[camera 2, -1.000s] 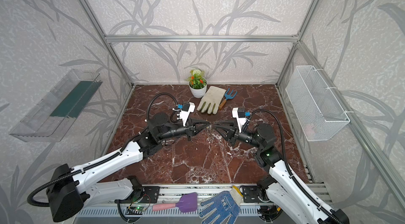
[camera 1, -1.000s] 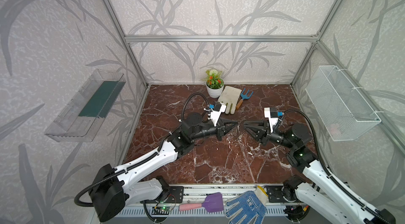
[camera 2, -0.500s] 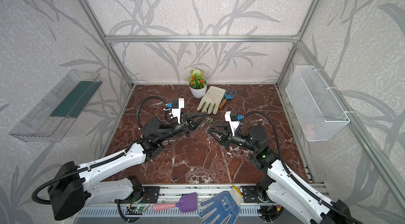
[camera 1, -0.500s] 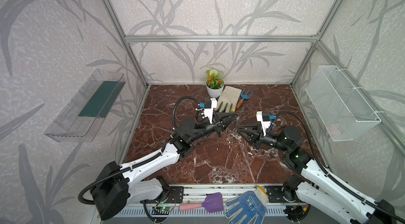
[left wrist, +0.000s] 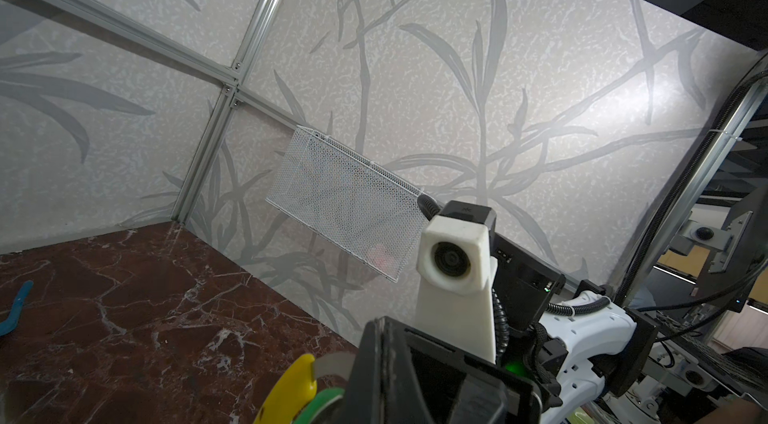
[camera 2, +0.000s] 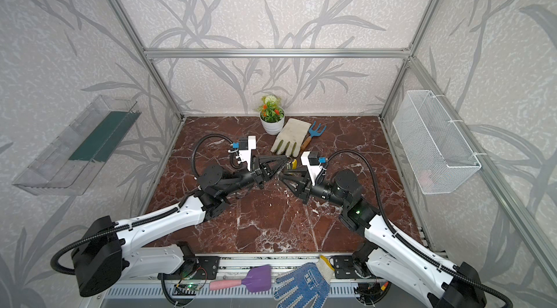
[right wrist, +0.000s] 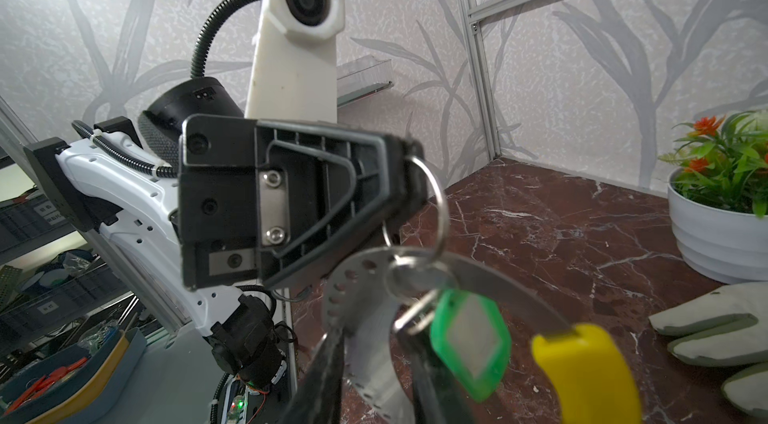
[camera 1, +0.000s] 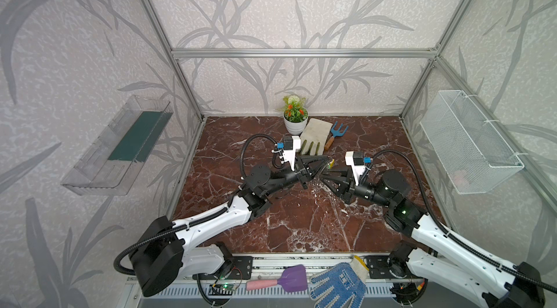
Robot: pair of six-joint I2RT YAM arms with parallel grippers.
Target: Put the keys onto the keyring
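The dark red marble worktop (camera 1: 301,225) is the stage, and both arms meet above its middle, just nearer than the pale fabric glove (camera 1: 312,140) lying at the far side. This looks like the threading step: ring and tag are raised between the arms, clear of the marble.

The left gripper (right wrist: 411,183) reaches in from the left with its fingers fully closed, pinching a small bare silver ring (right wrist: 443,204) at their very tips. The right gripper (camera 1: 325,175) comes from the right. Its dark, blurred fingers (right wrist: 328,364) stand narrowly apart and appear to clamp the flat band of the large thin grey metal keyring (right wrist: 357,297) between them. The keyring's yellow plastic sleeve (right wrist: 582,372) sticks out to the far side.

The small green plastic key tag (right wrist: 469,343), with its white label window, hangs just under a cluster of silver rings on the band, between the two grippers. Its thin loop is in that tangle. Whether it already runs onto the keyring I cannot tell.

The next move probably calls for the right side to hold the keyring rigid while the left works the pinched ring along the band, slowly, since the thin wire could slip from the fingertips.
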